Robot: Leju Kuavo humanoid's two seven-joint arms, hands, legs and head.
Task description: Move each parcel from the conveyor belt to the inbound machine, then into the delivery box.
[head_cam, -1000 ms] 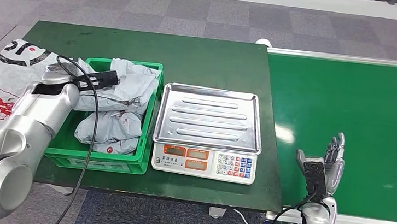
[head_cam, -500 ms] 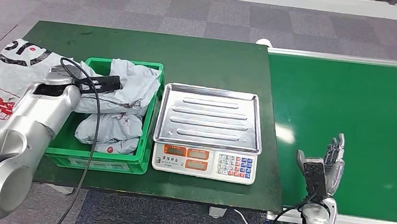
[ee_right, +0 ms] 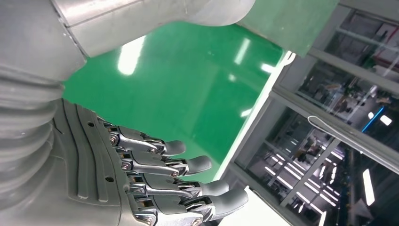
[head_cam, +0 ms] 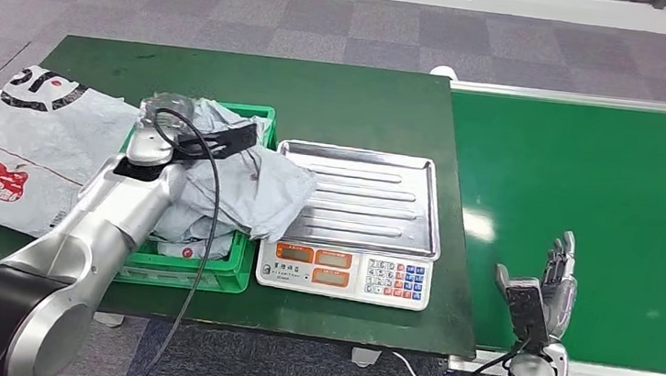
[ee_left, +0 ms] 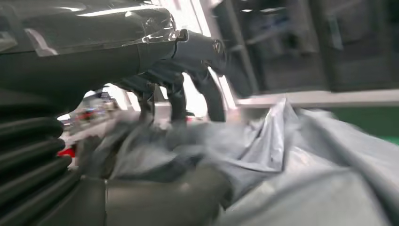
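Since the earlier frame my left hand (head_cam: 189, 137) has dragged a grey parcel (head_cam: 260, 190) from the box (head_cam: 239, 266) partly over the scale (head_cam: 373, 212), fingers releasing it. Right hand (head_cam: 548, 287) hovers open-fingered over the belt (head_cam: 605, 196); progress looks reversed.

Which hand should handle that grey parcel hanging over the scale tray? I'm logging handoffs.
Likely the left hand: it's above the green crate, apparently already releasing the grey parcel. The right hand sits open over the conveyor belt, far off.
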